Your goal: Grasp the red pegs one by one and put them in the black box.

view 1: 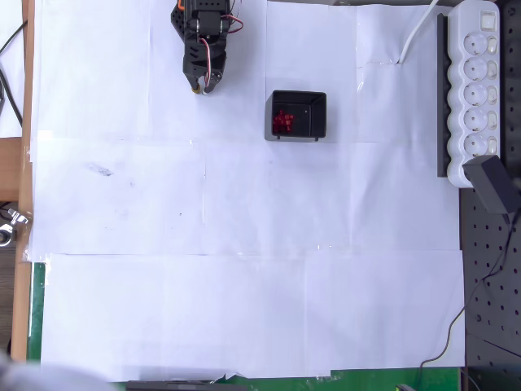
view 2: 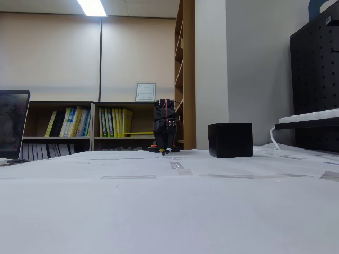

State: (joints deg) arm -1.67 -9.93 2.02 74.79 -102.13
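The black box stands on the white paper right of centre at the top of the overhead view. Several red pegs lie clustered in its left part. In the fixed view the black box shows as a dark cube with its inside hidden. My gripper is folded back near the arm's base at the top, well left of the box, pointing down at the paper. Its fingers look closed together with nothing between them. In the fixed view my gripper hangs just above the table, left of the box.
White paper sheets cover the table. A white power strip with a black adapter lies along the right edge, beside a black pegboard. A faint smudge marks the paper at left.
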